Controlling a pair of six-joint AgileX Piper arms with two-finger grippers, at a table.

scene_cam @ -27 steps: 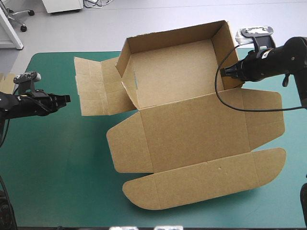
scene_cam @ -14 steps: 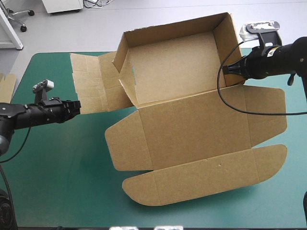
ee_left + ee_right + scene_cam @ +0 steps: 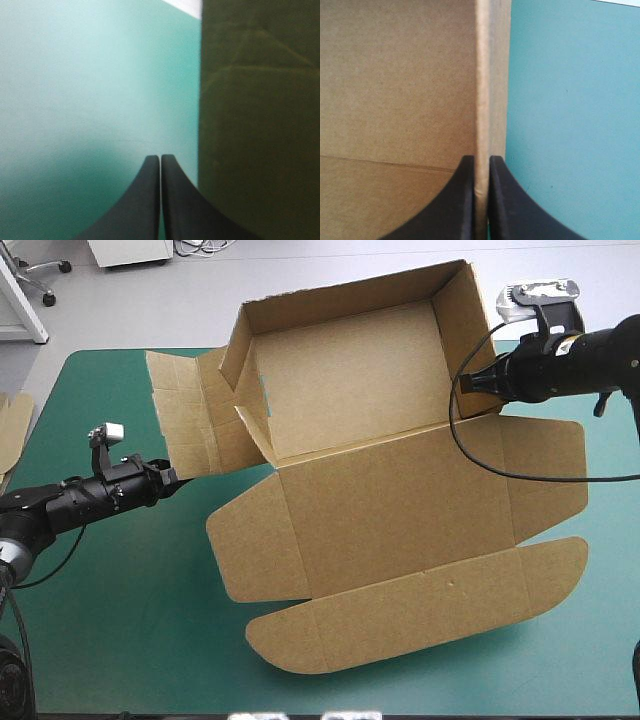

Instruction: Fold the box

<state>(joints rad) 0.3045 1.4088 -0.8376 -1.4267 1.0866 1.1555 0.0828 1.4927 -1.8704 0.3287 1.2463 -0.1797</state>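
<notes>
The brown box (image 3: 400, 510) lies open, its tray walls raised at the far side and the lid flat toward the front. The right wall (image 3: 462, 330) stands upright and my right gripper (image 3: 468, 384) is shut on its edge. In the right wrist view that wall edge (image 3: 485, 75) runs between the black fingertips of the gripper (image 3: 481, 161). An unfolded side flap (image 3: 190, 420) sticks out in the air to the tray's left. My left gripper (image 3: 172, 478) is shut and empty, well above the table at that flap's near edge. In the left wrist view the gripper (image 3: 160, 159) has the flap (image 3: 260, 125) just beside it.
An edge of more brown board (image 3: 12, 425) shows at the table's left edge. The tray's far wall reaches past the table's far edge. Bare teal-green cover (image 3: 120, 620) lies at the front left, and a narrower strip (image 3: 600, 640) runs along the right.
My left gripper has travelled right across the cover to the side flap's edge. The box has shifted and turned a little to the left, with my right gripper still on its wall.
</notes>
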